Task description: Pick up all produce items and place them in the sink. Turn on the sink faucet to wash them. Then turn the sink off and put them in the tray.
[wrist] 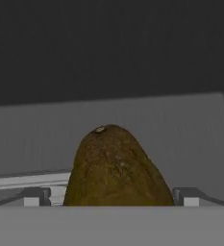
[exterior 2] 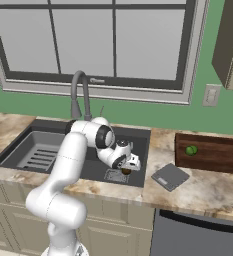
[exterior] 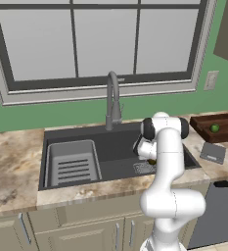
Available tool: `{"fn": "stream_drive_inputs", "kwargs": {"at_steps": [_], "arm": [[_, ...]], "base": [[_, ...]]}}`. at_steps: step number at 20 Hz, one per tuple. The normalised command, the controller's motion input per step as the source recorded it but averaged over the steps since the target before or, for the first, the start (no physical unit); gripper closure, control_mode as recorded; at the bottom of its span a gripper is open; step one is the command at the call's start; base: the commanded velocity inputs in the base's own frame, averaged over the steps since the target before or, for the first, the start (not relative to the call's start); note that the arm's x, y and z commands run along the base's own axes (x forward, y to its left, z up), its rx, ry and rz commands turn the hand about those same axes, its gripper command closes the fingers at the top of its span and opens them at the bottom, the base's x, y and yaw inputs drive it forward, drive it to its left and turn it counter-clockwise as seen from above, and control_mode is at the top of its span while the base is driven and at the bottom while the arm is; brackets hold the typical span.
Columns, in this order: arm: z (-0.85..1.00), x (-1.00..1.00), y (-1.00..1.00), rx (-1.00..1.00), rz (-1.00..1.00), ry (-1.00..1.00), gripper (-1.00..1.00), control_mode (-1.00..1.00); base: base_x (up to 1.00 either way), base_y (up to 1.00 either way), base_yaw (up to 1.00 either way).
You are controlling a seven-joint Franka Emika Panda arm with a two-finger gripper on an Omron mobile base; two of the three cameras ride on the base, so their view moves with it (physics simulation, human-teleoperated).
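Note:
In the hand view the dark brown produce item (wrist: 116,166) fills the space between my fingertips (wrist: 35,196), resting on the floor of the sink (wrist: 180,134). My gripper (wrist: 112,198) is open and straddles it, reaching down into the dark basin (exterior: 110,147) beside the drain grate (exterior: 143,168). From the base views the brown item (exterior 2: 125,171) shows just under the gripper (exterior 2: 128,167). The bright green produce item (exterior 2: 190,150) lies in the reddish-brown wooden tray (exterior 2: 213,161) on the counter to the right. The grey gooseneck faucet (exterior: 112,98) stands behind the sink; no water shows.
A light grey ribbed rack (exterior: 71,163) fills the left part of the basin. A small flat grey square (exterior 2: 170,176) lies on the counter between sink and tray. A window runs behind the faucet, and a dark appliance front (exterior 2: 198,237) sits below the counter on the right.

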Motion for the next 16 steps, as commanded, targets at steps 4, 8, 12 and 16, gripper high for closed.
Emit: {"fn": "stream_drive_inputs", "kwargs": {"at_steps": [4,8,12,16], "arm": [[-0.40,0.19,0.00,0.00,0.00,0.10,-1.00,-1.00],[-0.18,0.02,-0.02,0.00,0.00,0.06,1.00,-1.00],[0.17,-0.57,-0.19,0.01,0.00,-0.01,1.00,-1.00],[0.84,-0.99,-0.04,0.07,0.00,-0.10,1.00,-1.00]], "base": [[0.00,0.00,0.00],[0.00,0.00,0.00],[0.00,0.00,0.00],[0.00,0.00,0.00]]}}
